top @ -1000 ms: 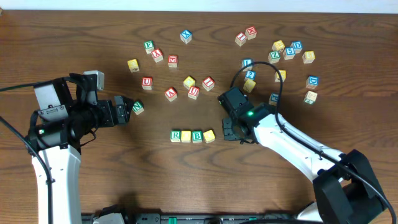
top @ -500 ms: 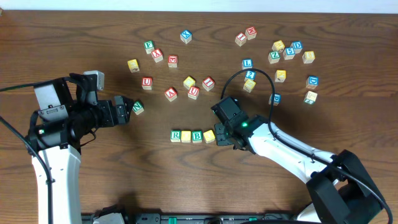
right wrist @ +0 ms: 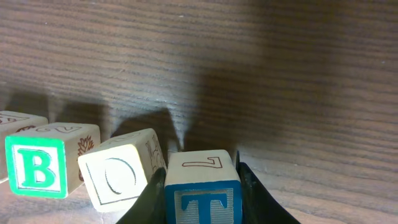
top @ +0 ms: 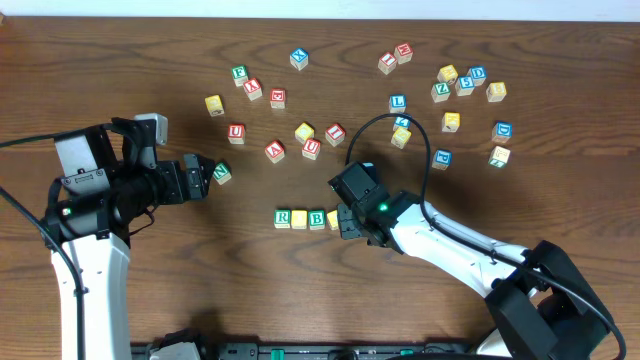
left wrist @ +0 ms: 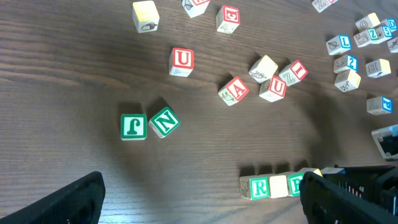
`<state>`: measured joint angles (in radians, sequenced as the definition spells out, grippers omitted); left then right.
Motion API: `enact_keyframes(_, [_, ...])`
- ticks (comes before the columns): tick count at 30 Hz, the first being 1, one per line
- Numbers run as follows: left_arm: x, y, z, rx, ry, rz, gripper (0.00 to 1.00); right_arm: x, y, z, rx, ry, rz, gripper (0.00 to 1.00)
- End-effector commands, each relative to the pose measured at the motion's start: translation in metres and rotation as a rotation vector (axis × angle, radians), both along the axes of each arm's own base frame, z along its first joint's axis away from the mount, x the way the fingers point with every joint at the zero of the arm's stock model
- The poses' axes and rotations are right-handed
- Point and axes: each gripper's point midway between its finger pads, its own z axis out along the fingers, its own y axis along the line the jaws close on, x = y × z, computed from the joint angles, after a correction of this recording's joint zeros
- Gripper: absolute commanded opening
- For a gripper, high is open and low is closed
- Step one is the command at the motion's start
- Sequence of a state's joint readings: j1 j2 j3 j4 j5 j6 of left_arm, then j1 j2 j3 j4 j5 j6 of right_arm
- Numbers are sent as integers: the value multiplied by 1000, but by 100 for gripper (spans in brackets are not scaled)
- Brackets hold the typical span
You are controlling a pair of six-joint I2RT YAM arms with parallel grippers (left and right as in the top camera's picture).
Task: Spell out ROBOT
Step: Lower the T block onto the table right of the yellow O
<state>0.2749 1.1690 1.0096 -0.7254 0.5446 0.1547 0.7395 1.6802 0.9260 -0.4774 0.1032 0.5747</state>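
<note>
— Left arm [top: 90,262] and right arm [top: 462,250]: white shells, black joints?
— Yes. A black cable [top: 385,116] arched off the right one, and a green light [top: 381,208] glowed on it. The left gripper [left wrist: 205,202] was black.

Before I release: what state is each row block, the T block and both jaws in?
T block: held in right jaws, beside O block.
R block: in row, free.
Yellow block: in row, free.
B block: in row, free.
Left jaws: open, empty.
Right jaws: shut on T block.
</note>
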Motion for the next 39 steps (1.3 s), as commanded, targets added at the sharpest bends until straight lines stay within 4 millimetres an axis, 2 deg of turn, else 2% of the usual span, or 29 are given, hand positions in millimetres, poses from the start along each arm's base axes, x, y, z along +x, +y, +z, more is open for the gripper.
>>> enact_keyframes(1, [3, 1, 8, 5, -23, -3, 98, -6, 3, -4, -11, 0, -12, 2])
enact_keyframes(7, [3, 1, 8, 5, -23, -3, 98, -11, 10, -3, -5, -3, -1, 4])
enact_keyframes(15, [3, 1, 8, 5, -23, -3, 98, 0, -1, -1, -63, -62, -33, 4])
enact_keyframes(22, [3, 1, 8, 5, -23, -2, 98, -1, -1, -4, -55, -68, -34, 3])
enact_keyframes(39, [3, 1, 8, 5, -23, -2, 98, -5, 8, -6, -17, -64, -26, 3])
